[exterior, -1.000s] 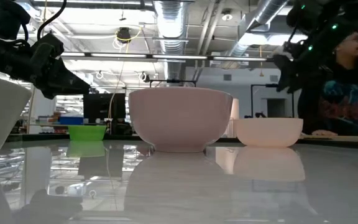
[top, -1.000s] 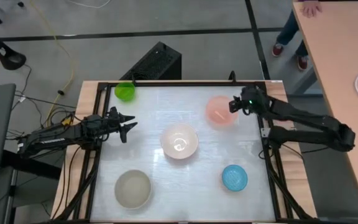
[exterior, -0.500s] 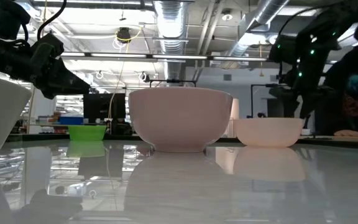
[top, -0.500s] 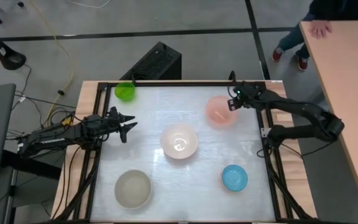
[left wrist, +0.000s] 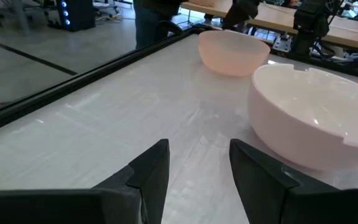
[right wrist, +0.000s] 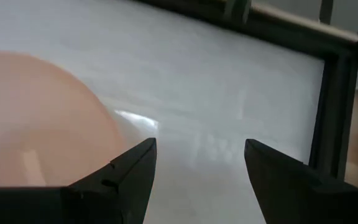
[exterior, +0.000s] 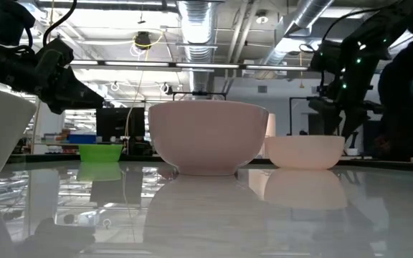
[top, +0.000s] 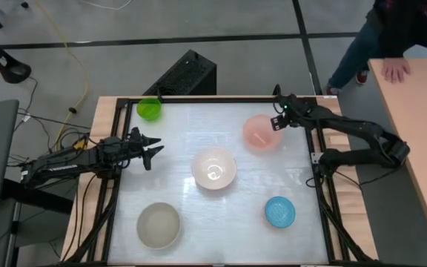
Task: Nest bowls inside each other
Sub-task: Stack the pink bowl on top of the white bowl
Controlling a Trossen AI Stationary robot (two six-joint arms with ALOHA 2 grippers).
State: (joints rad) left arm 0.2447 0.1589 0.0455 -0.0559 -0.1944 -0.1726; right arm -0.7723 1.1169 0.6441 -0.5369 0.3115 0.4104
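The right end effector [top: 279,117], fingers spread and empty, hangs at the pink bowl's [top: 262,133] far rim; the open left end effector [top: 151,147] waits farther off.

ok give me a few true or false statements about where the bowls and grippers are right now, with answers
1. The right gripper is open beside the pink bowl. True.
2. The green bowl sits inside the white bowl. False: it stands alone at the table's far left corner.
3. The left gripper is shut on the grey bowl. False: it is open, holds nothing, and the grey bowl sits apart near the front edge.
4. The blue bowl stands alone on the table's right side. True.
5. All five bowls are already nested. False: each stands separately.
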